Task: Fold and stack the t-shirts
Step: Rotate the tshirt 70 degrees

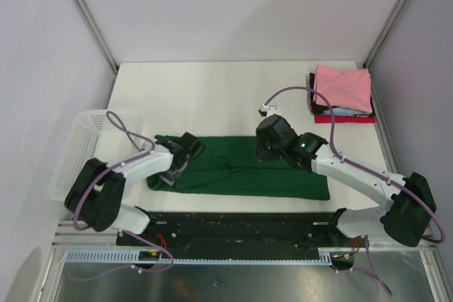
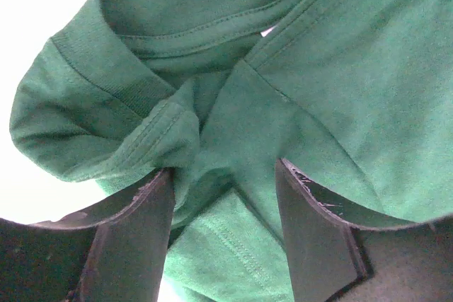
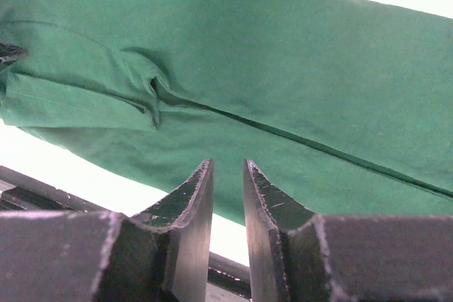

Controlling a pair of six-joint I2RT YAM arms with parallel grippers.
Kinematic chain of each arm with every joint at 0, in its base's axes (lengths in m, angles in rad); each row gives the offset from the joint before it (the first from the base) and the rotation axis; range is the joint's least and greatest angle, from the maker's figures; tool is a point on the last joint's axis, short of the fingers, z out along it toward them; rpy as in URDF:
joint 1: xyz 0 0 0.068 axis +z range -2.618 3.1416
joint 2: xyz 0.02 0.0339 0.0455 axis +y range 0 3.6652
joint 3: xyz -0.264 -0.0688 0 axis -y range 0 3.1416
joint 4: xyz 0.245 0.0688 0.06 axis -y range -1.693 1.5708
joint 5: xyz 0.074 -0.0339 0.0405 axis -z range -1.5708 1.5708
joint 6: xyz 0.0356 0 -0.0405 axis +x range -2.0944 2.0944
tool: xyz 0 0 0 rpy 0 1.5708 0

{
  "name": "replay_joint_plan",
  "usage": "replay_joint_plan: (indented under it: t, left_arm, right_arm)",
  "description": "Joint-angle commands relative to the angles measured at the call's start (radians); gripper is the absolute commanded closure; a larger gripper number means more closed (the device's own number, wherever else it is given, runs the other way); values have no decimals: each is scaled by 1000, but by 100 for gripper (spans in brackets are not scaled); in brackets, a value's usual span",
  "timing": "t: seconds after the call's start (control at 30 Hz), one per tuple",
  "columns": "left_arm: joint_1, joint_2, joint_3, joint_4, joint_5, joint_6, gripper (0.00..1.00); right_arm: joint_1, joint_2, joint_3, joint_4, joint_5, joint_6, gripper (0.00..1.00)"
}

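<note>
L gripper (image 2: 223,169), jaws spread astride bunched green t-shirt (image 2: 340,68) at neck; R gripper (image 3: 227,164), jaws barely parted, empty, mid-shirt; cloth prob. soft, light, limp, so pinch doubled edges.

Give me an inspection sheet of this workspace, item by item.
Surface: white tabletop, matte.
Job's things: dark green cloth t-shirt folded into a long strip near the front edge; pile of folded shirts, pink on top, far right corner.
Clutter: white plastic mesh basket at the left edge.
Tools: left tool open, astride the green shirt's collar end; right tool slightly open, empty, at its far edge.
Cables: purple cables arch over left and right sides.
Surroundings: pale walls, metal frame posts.
</note>
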Motion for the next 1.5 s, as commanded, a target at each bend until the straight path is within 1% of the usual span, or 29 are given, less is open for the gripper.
replay_joint_plan:
  t: [0.0, 0.1, 0.23, 0.33, 0.47, 0.6, 0.73, 0.93, 1.0, 1.07, 1.13, 1.2, 1.3, 1.37, 1.47]
  left_arm:
    - [9, 104, 103, 53, -52, 106, 39]
    - [14, 160, 144, 59, -32, 145, 39]
    - [26, 165, 135, 65, -15, 144, 39]
    - [53, 189, 158, 126, -14, 255, 42]
    - [103, 271, 275, 160, -13, 411, 43]
    - [168, 379, 409, 236, 70, 611, 46]
    - [207, 537, 641, 258, 122, 805, 47]
    - [302, 808, 997, 259, 272, 969, 48]
    - [336, 917, 1155, 239, 354, 1033, 48]
    - [367, 1037, 1350, 191, 409, 1098, 46]
    - [398, 1145, 1554, 129, 418, 1133, 42]
    - [428, 1217, 1697, 109, 430, 1144, 37]
    - [462, 1273, 1816, 112, 450, 1140, 30]
    - [474, 1282, 1836, 127, 459, 1143, 26]
    - [482, 1249, 1820, 146, 425, 1157, 17]
  right_arm:
    - [-37, -67, -18, -5, 6, -12, 73]
    - [-63, -94, -34, -11, 0, -11, 73]
    - [-85, -116, -49, -8, -12, -9, 73]
    - [-94, -114, -53, -2, -21, -9, 73]
    - [-106, -118, -53, -1, -24, -7, 73]
    - [-132, -127, -53, 0, -27, -11, 73]
    - [-173, -136, -53, 2, -38, -20, 73]
    - [-250, -134, -53, 0, -55, -42, 72]
    - [-276, -125, -53, 3, -70, -51, 73]
    - [-301, -115, -53, 8, -89, -64, 73]
    - [-318, -103, -53, 11, -103, -75, 72]
    - [-327, -89, -53, 13, -110, -85, 72]
    - [-330, -56, -53, 15, -118, -94, 73]
    - [-327, -40, -56, 14, -121, -98, 73]
    - [-323, -42, -80, 14, -116, -100, 73]
